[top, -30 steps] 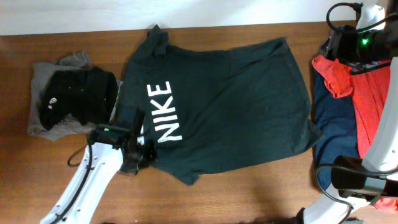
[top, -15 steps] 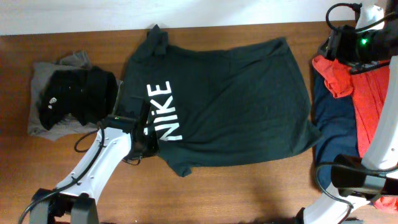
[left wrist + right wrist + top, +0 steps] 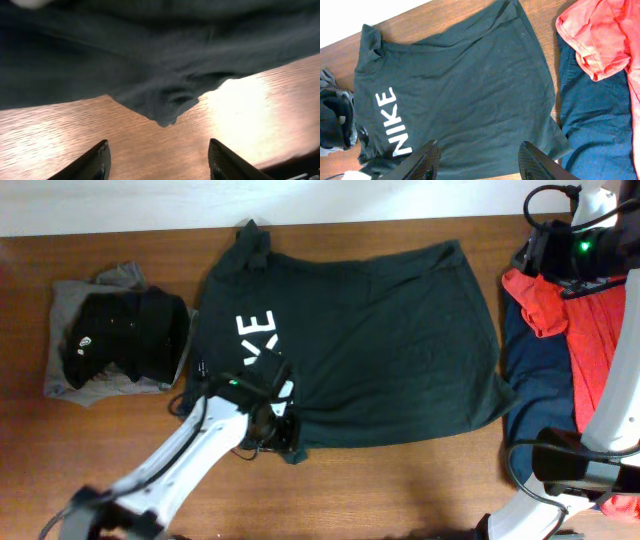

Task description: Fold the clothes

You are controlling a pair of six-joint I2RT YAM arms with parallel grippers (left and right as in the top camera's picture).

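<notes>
1. Wooden counter (image 3: 400, 490), pale wall along its far edge. The T-shirt (image 3: 390, 330), dark green-black, lies spread flat in the middle, print up. Only "KE" of the white lettering shows past the left arm.
2. Off the T-shirt's collar end and just beside it, a black garment (image 3: 125, 330) is heaped on a grey garment (image 3: 60, 380). Off its hem end, a red garment (image 3: 590, 330) lies over a navy garment (image 3: 540, 380). The hem corner looks to touch the navy cloth.
3. Left gripper (image 3: 159, 145) sits low by the T-shirt's near sleeve. Fingers apart, bare wood between them, nothing held. The sleeve tip (image 3: 165, 105) lies bunched just beyond the fingertips.
4. Right gripper (image 3: 479, 147) hangs high above the T-shirt, toward its hem end. Fingers apart, empty.
5. Risk: the bunched sleeve tip. Fold over it as it lies and the lump likely gets locked into the crease, leaving a ragged edge.
6. Risk: the left fingers are very near the cloth. Lifting off or reaching again could snag the sleeve and skew the body.
7. Risk: nothing pins the T-shirt. A one-sided pull may slide the whole garment across the smooth wood rather than fold it.
8. Risk: a fold started from the hem end may drag the navy garment along.
9. The far sleeve (image 3: 250, 240) looks curled. Left unflattened, it probably spoils symmetry.
</notes>
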